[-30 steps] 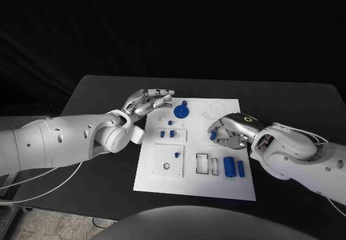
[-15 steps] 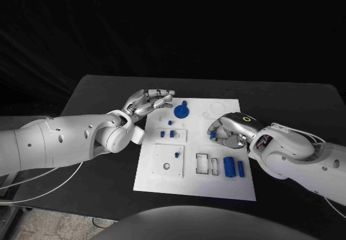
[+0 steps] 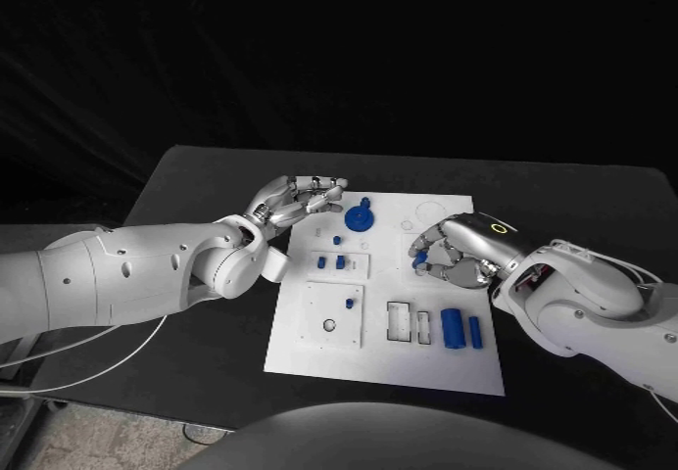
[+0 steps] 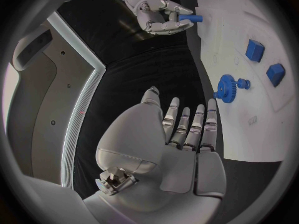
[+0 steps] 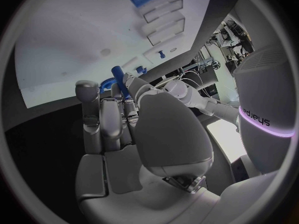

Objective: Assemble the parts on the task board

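The small blue peg [image 3: 419, 259] sits pinched in the fingers of the right hand [image 3: 455, 253], lifted clear of the task board [image 3: 381, 362] above its upper right part. The left wrist view shows it plainly, a short blue cylinder [image 4: 191, 18] sticking out sideways from the closed fingertips. Compared with a second ago, that hand has risen a little and drifted toward the far end of the board, nearer the faint circular outlines [image 3: 424, 210] printed there, so I take it the peg has just been picked up. It is not yet over any hole I can make out, and the insertion remains to be done.

The left hand [image 3: 294, 203] hovers just off the board's far left corner, fingers loosely spread and holding nothing; it has barely shifted. Close beside it the blue gear [image 3: 359, 215] rests on the board. Further down, two small blue blocks [image 3: 329, 261] stand in their frame, and the blue cylinders [image 3: 460, 328] lie by the empty rectangular slots [image 3: 409, 320].
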You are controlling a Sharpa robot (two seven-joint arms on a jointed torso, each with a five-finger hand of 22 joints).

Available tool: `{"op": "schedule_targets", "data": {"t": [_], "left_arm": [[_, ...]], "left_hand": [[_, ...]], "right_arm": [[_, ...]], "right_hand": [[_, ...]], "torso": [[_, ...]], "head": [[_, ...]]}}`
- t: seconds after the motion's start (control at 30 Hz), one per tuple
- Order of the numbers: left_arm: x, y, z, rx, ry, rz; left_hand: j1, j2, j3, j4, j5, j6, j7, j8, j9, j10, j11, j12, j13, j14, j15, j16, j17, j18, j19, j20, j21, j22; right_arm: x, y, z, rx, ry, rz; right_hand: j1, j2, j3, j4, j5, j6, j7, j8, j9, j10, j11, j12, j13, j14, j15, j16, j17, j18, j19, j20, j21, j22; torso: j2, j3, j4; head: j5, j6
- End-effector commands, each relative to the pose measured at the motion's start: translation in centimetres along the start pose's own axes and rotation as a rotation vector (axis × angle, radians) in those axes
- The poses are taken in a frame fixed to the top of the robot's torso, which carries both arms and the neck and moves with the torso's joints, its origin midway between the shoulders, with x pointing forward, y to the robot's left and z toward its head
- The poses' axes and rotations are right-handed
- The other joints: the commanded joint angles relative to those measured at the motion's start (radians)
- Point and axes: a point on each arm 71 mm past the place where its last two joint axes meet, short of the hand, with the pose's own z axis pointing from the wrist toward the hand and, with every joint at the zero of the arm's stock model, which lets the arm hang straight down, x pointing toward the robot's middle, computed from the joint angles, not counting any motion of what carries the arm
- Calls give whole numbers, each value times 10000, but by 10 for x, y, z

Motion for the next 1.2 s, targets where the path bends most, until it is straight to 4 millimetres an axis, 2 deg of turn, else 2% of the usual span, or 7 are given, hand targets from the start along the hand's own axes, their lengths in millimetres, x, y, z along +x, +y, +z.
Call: {"op": "schedule_targets", "data": {"t": [0.03, 0.1, 0.27, 0.57, 0.77, 1.07, 1.2], "left_arm": [[2, 0, 1, 27, 157, -144], [3, 1, 1, 25, 165, -150], [3, 1, 1, 45, 155, -148], [4, 1, 0, 46, 145, -194], [7, 1, 1, 60, 211, -256], [8, 1, 1, 76, 235, -276], [9, 1, 2, 77, 267, -296]], "left_hand": [[7, 87, -50, 37, 53, 0, 91, 59, -14, 0, 54, 62, 0, 43, -3, 48, 13, -118, 59, 16, 38, -11], [7, 87, -50, 37, 53, 0, 91, 59, -14, 0, 54, 62, 0, 43, -3, 48, 13, -118, 59, 16, 38, -11], [17, 107, -51, 34, 66, -3, 90, 61, -16, -10, 61, 51, -3, 19, -2, 36, 9, -123, 58, 16, 38, -18], [23, 113, -56, 33, 70, -13, 77, 58, -19, -21, 69, 41, -5, -5, -4, 24, 6, -126, 55, 15, 37, -22], [23, 113, -56, 33, 70, -13, 77, 58, -19, -21, 69, 41, -5, -5, -4, 24, 6, -126, 55, 15, 37, -22], [30, 118, -60, 32, 76, -21, 69, 56, -22, -20, 77, 52, -4, -8, -6, 29, 6, -128, 52, 14, 36, -27], [34, 123, -61, 31, 79, -25, 67, 56, -23, -25, 79, 45, -5, -4, -6, 34, 6, -129, 52, 13, 36, -29]], "right_arm": [[-13, 11, 0, -140, -338, 490], [-18, 20, 0, -308, -357, 692], [-18, 46, 7, -962, -30, 932], [21, 86, 30, -2205, 810, 420], [42, 100, 41, -2552, 1240, 315], [56, 113, 49, -2833, 1506, 279], [58, 114, 50, -2853, 1650, 202]], "right_hand": [[79, 11, -32, -50, 46, -38, 75, -16, 1, 255, -202, 16, -4, -26, -72, -12, -30, -108, 15, -23, 10, 736], [79, -3, -35, -54, 52, -80, 92, -40, 7, 251, -190, -1, -16, -17, -65, 4, -20, -111, 18, -25, 6, 734], [91, -32, -34, -70, 77, -166, 118, -93, 12, 245, -169, -30, -38, -22, -52, -27, -44, -110, 12, -23, -32, 725], [90, -114, -41, -90, 118, -297, 154, -183, 22, 205, -130, -101, -86, -53, -21, -99, -96, -110, -14, -10, -94, 712], [95, -130, -29, -97, 126, -352, 172, -223, 25, 171, -109, -143, -111, -63, -7, -116, -108, -110, -28, -1, -122, 708], [150, -152, 3, -142, 153, -398, 187, -262, 30, 162, -97, -176, -134, -52, 2, -81, -84, -122, -10, 6, -38, 728], [168, -167, 9, -160, 160, -406, 190, -271, 33, 166, -95, -183, -140, -40, 3, -52, -64, -132, 8, 7, 26, 743]], "torso": [[-7, 2, -13], [-4, -2, 4], [20, 14, -12], [19, -10, 25], [29, -11, 97], [31, -29, 88], [23, -20, 82]], "head": [[-4, 1], [-20, 1], [-6, 1], [-37, 1], [14, 1], [-28, 1], [-27, 1]]}}
